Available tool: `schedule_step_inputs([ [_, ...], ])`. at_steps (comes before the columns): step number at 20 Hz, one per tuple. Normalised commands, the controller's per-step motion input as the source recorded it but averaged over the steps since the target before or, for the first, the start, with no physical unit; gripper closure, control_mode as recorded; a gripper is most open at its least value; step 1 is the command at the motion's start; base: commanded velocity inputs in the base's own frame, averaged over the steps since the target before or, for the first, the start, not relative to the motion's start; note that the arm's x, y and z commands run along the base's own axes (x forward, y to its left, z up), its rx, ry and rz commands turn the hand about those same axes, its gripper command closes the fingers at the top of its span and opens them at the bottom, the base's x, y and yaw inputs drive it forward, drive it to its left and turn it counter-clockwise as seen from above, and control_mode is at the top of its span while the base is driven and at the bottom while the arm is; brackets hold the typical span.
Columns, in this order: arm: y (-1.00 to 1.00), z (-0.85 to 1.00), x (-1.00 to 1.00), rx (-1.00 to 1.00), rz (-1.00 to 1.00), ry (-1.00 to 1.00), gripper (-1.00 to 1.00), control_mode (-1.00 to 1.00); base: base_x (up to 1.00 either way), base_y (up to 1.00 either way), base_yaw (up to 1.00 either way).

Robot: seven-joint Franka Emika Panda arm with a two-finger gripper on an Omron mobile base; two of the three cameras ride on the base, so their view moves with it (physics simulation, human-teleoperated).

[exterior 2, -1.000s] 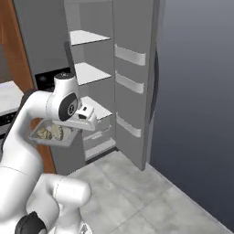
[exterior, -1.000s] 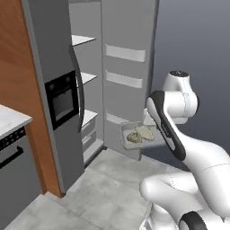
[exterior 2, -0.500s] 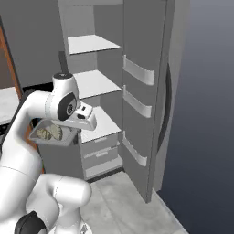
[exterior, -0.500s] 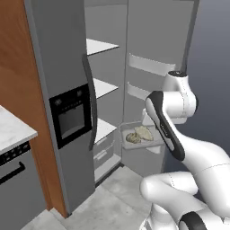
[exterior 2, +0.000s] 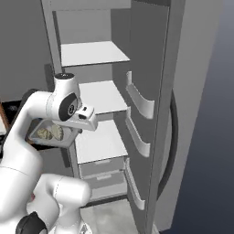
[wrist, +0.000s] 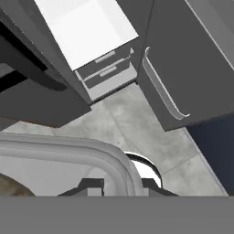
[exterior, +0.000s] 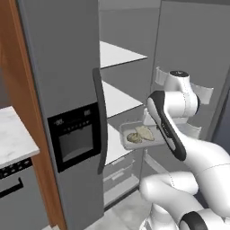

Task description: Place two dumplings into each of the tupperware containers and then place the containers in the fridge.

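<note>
The tupperware container (exterior: 140, 135), light, stiff, shallow and slippery-looking, is riding level before the open fridge (exterior: 119, 101) with two loose dumplings (exterior: 138, 134) likely to slide if tipped. The gripper (wrist: 116, 185) is clenching its rim wall. White shelves (exterior 2: 98, 142) are offering open room; the door bins (exterior 2: 139, 103) are crowding the right.
</note>
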Motion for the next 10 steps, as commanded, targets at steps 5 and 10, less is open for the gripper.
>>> schedule_step_inputs([
  [5, 0.00, 0.00, 0.00, 0.00, 0.00, 0.00, 1.00, 1.00, 0.83, -0.41, 0.41],
  [10, 0.00, 0.00, 0.00, 0.00, 0.00, 0.00, 1.00, 1.00, 0.52, -0.40, 0.44],
])
